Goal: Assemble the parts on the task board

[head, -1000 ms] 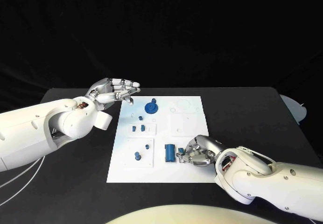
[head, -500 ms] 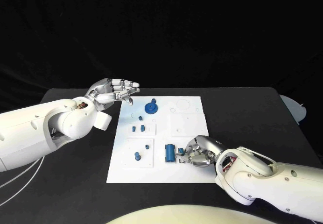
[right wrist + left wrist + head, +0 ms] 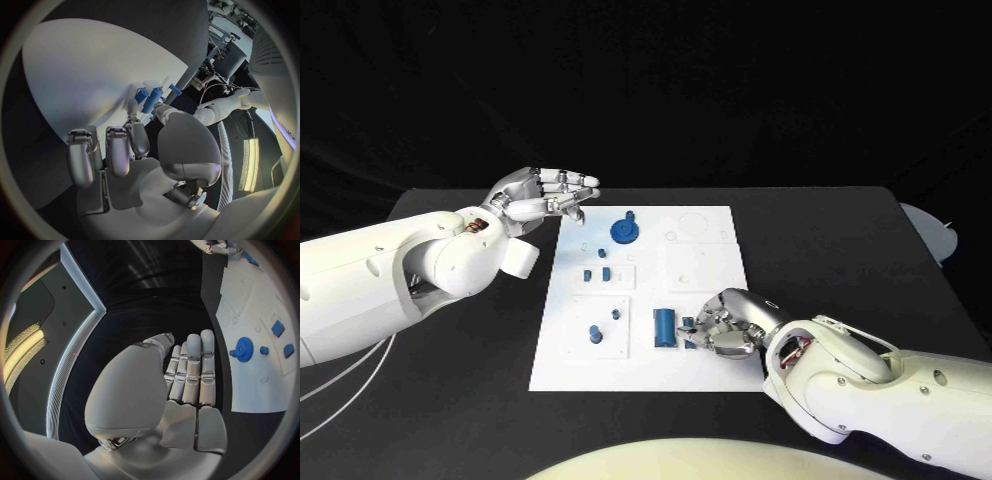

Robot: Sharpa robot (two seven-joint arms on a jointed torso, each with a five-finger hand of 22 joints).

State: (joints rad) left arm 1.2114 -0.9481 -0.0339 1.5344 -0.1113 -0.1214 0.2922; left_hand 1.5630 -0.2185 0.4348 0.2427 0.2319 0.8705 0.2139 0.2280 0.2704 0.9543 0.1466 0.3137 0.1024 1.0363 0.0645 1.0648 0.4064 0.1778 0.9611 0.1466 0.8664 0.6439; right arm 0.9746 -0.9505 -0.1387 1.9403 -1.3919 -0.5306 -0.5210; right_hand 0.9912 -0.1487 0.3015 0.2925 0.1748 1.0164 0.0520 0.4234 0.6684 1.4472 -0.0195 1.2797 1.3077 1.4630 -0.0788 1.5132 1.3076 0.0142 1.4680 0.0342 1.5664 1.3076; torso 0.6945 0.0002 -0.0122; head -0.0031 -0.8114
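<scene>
The white task board (image 3: 708,228) lies in the middle of the black table. A blue gear (image 3: 626,233) stands at its far end, also seen in the left wrist view (image 3: 242,348). A blue cylinder (image 3: 665,328) lies near the board's front. My right hand (image 3: 728,326) hovers over the board beside it, and its thumb and a finger pinch a small blue peg (image 3: 687,323) (image 3: 150,101). My left hand (image 3: 545,195) hovers over the board's far left corner, fingers loosely extended and holding nothing.
Small blue pieces (image 3: 597,272) sit on a raised white plate left of the board's centre, and more (image 3: 597,333) sit nearer the front left. Bare black table (image 3: 848,250) surrounds the board. A pale round object (image 3: 939,232) lies at the table's right edge.
My right hand has shifted very slightly at the small peg. The left hand and the parts on the board stay as they were.
</scene>
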